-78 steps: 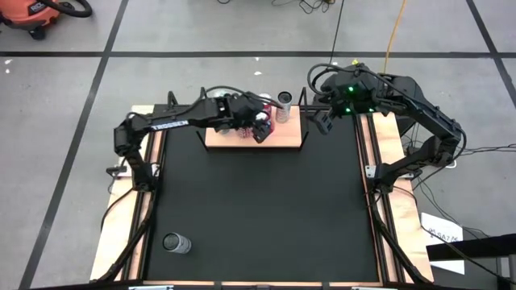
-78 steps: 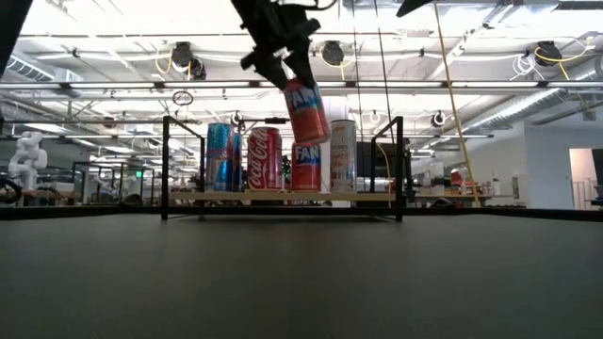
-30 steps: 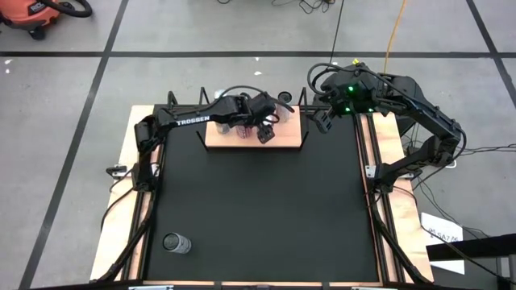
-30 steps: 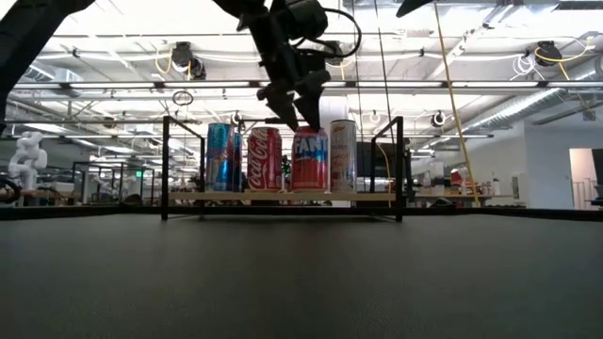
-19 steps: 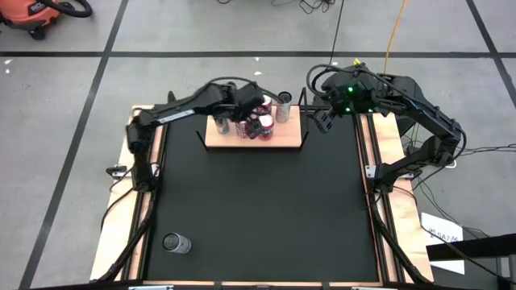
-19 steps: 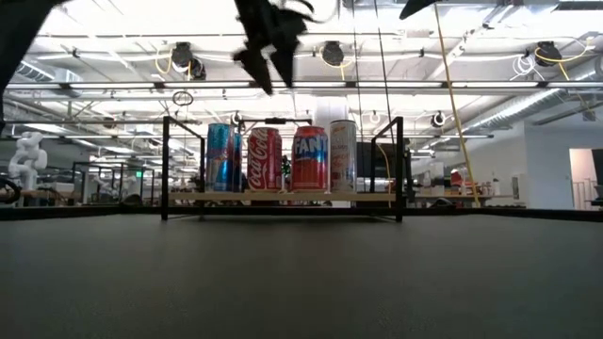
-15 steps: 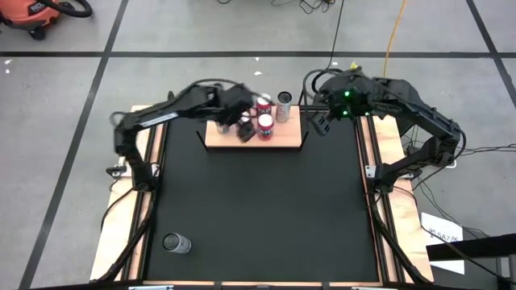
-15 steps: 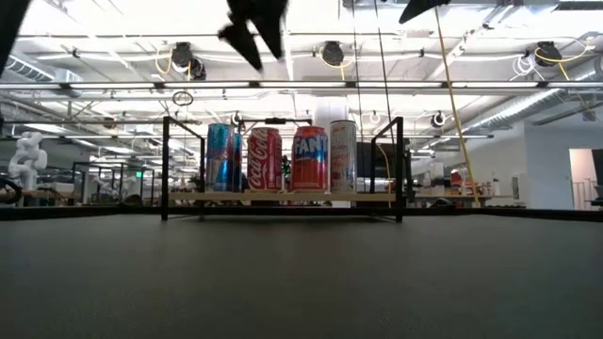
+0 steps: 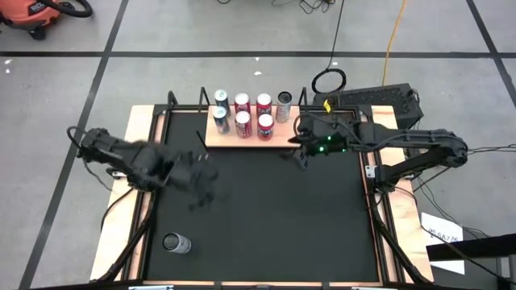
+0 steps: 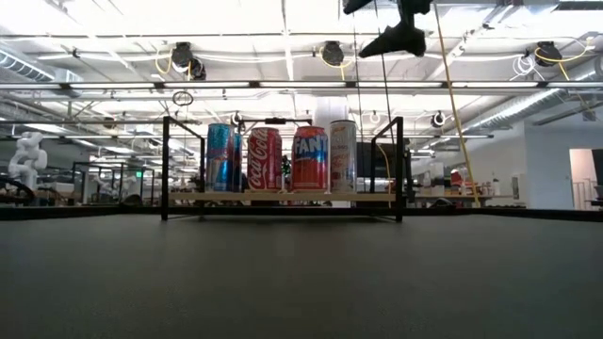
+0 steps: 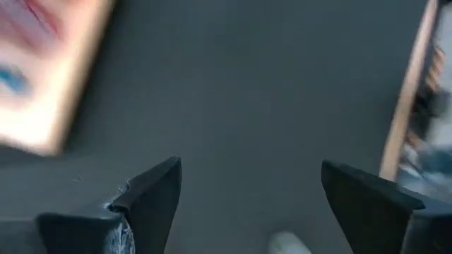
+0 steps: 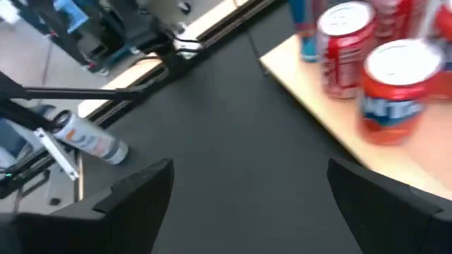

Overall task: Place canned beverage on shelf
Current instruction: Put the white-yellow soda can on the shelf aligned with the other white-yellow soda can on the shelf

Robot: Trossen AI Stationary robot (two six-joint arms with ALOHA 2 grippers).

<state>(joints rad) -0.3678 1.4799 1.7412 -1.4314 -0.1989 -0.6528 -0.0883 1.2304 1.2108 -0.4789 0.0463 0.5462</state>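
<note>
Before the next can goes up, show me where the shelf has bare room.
The shelf is crowded along its far edge and left half: seven cans stand there in two rows. Bare board shows at the near right corner, right of the Fanta can and in front of the silver can.

This is a robotics lab set in a large open industrial hall. The low view shows a high ceiling with exposed beams (image 10: pixel 301 87), ducts, round hanging lights (image 10: pixel 184 55) and loose cables, and rows of workbenches behind. A white humanoid robot (image 10: pixel 25 155) stands at the far left. From above, the black-topped counter (image 9: pixel 258 217) sits on a grey tiled floor (image 9: pixel 64 97), with an orange shop vacuum (image 9: pixel 36 11) in the corner and a yellow cord (image 9: pixel 395 32) trailing across the floor.
</note>
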